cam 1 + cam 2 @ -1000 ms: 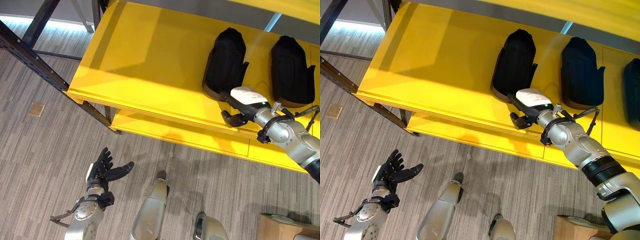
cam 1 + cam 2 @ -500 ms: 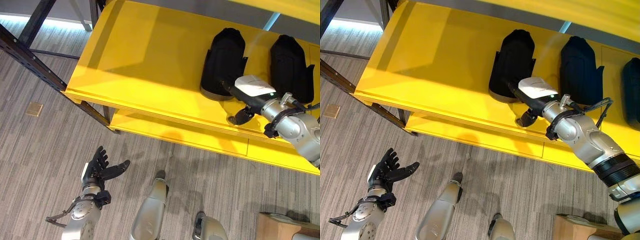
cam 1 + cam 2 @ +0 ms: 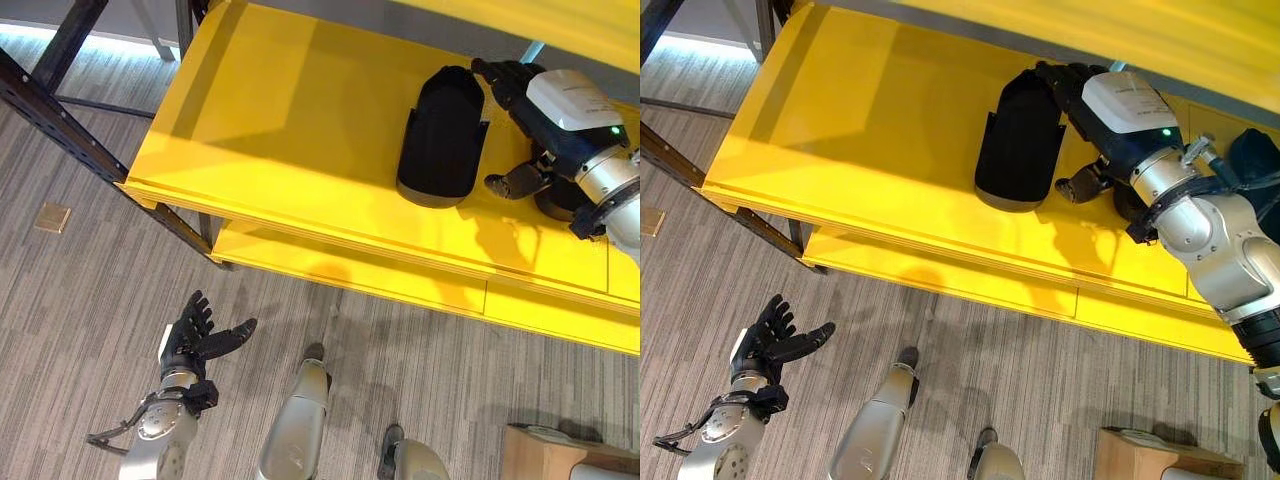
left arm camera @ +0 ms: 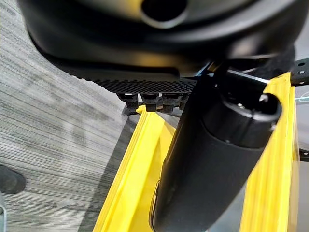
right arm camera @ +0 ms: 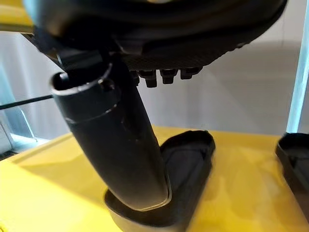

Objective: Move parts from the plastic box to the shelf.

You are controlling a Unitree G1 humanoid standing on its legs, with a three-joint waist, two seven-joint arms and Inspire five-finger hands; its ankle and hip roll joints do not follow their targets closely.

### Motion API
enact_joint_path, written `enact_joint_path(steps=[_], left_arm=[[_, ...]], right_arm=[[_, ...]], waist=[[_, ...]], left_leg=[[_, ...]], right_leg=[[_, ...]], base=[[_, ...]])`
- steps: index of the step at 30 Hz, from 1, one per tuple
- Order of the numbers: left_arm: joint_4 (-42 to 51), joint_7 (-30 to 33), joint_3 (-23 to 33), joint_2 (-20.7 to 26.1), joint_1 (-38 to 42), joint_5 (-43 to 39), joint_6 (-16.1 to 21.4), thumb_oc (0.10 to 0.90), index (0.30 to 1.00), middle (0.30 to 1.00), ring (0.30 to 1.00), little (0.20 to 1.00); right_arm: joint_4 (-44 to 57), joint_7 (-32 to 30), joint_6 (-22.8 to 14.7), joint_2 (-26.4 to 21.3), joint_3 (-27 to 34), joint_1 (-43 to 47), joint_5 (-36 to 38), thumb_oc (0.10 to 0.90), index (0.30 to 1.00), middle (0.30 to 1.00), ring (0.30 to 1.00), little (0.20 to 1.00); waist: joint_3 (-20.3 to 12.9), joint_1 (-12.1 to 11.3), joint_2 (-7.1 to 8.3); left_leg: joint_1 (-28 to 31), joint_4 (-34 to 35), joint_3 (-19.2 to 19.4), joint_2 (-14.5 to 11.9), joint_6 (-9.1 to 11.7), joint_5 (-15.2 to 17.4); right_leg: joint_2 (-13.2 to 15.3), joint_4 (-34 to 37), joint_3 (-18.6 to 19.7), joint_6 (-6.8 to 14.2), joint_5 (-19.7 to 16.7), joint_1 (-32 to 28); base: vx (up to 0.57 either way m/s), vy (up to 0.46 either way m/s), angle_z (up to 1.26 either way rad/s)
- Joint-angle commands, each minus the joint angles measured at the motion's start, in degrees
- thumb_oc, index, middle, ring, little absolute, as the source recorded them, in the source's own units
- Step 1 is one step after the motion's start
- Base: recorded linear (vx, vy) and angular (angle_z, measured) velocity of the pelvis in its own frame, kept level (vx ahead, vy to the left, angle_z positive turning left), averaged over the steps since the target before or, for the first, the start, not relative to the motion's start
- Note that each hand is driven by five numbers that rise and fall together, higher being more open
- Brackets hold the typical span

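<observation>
Black moulded part (image 3: 441, 137) lies flat on the yellow shelf (image 3: 290, 130), long axis running front to back, its broad lower end near the shelf's front lip. Right hand (image 3: 1095, 105) is above the shelf just beside the part's far end, fingers reaching toward the back and thumb hanging down over the yellow surface; fingers extended, holding nothing, no contact with the part that I can see. In the right wrist view the part (image 5: 188, 164) sits on the shelf past the thumb. A second black part (image 3: 1255, 160) lies further right on the same shelf, mostly hidden behind the right arm. Left hand (image 3: 195, 335) hangs low over the grey striped carpet (image 3: 80, 300), well apart from the shelf, fingers spread, empty.
</observation>
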State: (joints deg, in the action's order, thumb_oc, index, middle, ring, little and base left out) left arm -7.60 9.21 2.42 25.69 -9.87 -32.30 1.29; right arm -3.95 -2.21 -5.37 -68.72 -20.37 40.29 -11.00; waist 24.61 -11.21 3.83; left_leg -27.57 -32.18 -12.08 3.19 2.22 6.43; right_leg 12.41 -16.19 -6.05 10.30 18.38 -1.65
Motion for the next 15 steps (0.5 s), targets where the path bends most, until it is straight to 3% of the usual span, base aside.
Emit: enact_joint_path(steps=[1, 9, 15], left_arm=[[4.76, -0.48, 1.29, 2.85, -4.03, 2.52, 3.72, 0.9, 1.0, 1.0, 1.0, 1.0], [4.94, -1.04, 1.18, 1.82, -4.82, 3.23, 3.27, 0.9, 1.0, 1.0, 1.0, 1.0], [4.66, -1.38, 0.76, 1.49, -5.04, 3.48, 3.08, 0.9, 1.0, 1.0, 1.0, 1.0]], right_arm=[[0.28, -5.91, -0.43, 1.58, 5.21, -1.59, 3.48, 0.9, 1.0, 1.0, 1.0, 1.0], [1.09, -7.85, -0.63, 7.24, 15.85, -13.87, 3.17, 0.9, 1.0, 1.0, 1.0, 1.0], [0.4, -8.42, -1.02, 9.97, 19.86, -18.73, 4.2, 0.9, 1.0, 1.0, 1.0, 1.0]], waist=[[-10.67, 0.81, 1.93], [-12.43, 2.23, 1.94], [-13.35, 3.06, 2.01]], left_leg=[[-3.43, -1.06, -3.76, -5.63, 2.55, 1.98], [-2.55, -0.58, -2.75, -6.18, 2.52, 2.08], [-1.78, -0.52, -2.13, -6.7, 2.62, 2.3]], right_leg=[[1.12, 0.97, -0.1, -2.92, 0.19, -0.18], [1.11, 3.6, 0.36, -2.37, -1.07, -1.63], [1.01, 4.53, 0.64, -2.26, -1.34, -2.43]], base=[[0.01, 0.023, -0.04], [0.01, 0.016, -0.04], [0.01, 0.003, -0.05]])
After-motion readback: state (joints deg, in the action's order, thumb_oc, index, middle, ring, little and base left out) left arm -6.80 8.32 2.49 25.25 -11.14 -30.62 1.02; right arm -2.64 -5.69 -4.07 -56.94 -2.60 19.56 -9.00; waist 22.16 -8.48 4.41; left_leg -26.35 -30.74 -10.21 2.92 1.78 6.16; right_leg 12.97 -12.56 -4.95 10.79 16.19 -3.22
